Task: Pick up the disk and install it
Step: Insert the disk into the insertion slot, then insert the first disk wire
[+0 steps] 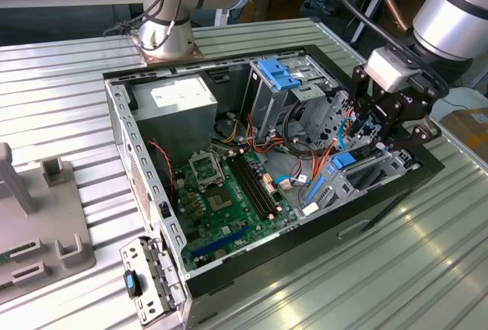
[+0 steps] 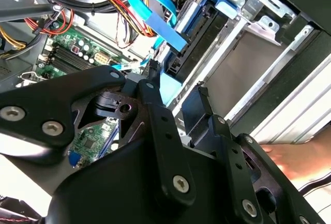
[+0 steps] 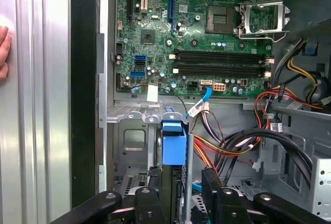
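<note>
In the first wrist view the disk (image 3: 173, 144) shows its blue carrier end; its other end sinks behind the gripper (image 3: 181, 175), and whether the gripper touches it cannot be told; a person's hand (image 3: 3, 48) beside the computer case (image 3: 83, 105) is cut off by the frame past the fingertips; in the second wrist view a hand (image 2: 297, 162) is a blur, half behind the gripper's black links, which also cover much of the motherboard (image 2: 77, 48); in the exterior view the arm (image 1: 457, 10) runs off the top edge between base and wrist; a grey fixture (image 1: 69, 216) is cut by the exterior view's left edge.
</note>
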Controlling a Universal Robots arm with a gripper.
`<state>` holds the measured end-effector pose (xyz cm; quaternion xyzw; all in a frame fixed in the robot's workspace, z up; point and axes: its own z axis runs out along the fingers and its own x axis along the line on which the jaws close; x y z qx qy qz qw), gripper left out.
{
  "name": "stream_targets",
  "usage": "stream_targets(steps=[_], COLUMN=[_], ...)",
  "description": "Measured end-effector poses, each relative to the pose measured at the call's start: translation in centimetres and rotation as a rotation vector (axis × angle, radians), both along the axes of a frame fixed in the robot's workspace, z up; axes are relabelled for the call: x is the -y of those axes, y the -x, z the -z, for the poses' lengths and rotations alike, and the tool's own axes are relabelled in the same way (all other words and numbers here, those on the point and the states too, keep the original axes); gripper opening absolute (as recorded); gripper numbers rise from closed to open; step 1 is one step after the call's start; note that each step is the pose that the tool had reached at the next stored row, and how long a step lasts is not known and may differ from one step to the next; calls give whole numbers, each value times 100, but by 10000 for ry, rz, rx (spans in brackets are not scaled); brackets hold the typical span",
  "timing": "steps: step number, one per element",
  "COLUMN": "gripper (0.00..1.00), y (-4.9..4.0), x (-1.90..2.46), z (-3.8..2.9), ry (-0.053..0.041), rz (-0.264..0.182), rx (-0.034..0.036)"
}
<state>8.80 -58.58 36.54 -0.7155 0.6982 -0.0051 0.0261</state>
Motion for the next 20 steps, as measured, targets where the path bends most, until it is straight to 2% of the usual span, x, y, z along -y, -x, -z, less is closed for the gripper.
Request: stream_targets(steps=[5,8,20], gripper=[44,44,44], y=[-14,-81,-84], x=[-28,-34,-34], z=[0,9,12], ry=[1,2,1], rz=[-22,-23,-22], rx=[0,0,0])
